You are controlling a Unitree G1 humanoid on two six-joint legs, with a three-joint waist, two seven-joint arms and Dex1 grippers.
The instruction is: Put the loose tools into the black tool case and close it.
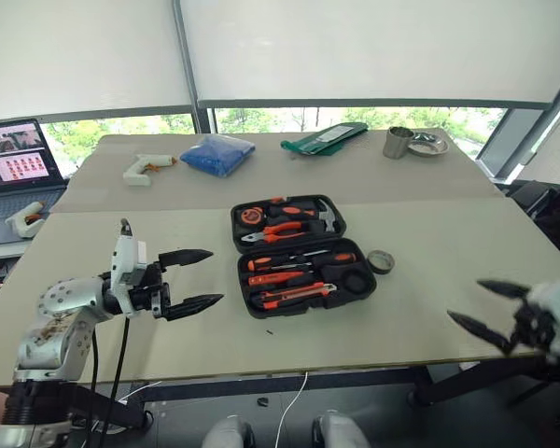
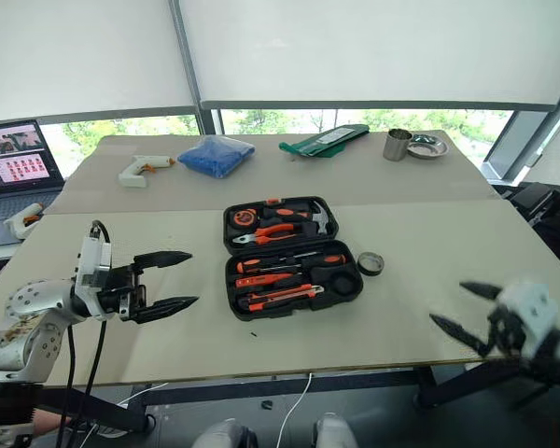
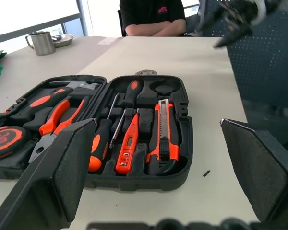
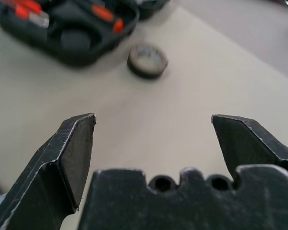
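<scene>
On the worktop I see the black tool case open between my left pincer and right pincer, both spread and empty; screwdrivers, knife and tester are seated, leaving the tape roll beside it and closure.

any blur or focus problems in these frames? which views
Left eye view: right pincer smeared by motion blur; black tool case and left pincer crisp. Right wrist view: tape roll and the case soft, out of focus; near fingers sharp. Left wrist view: case contents sharp, the right pincer blurred at the far end.
</scene>
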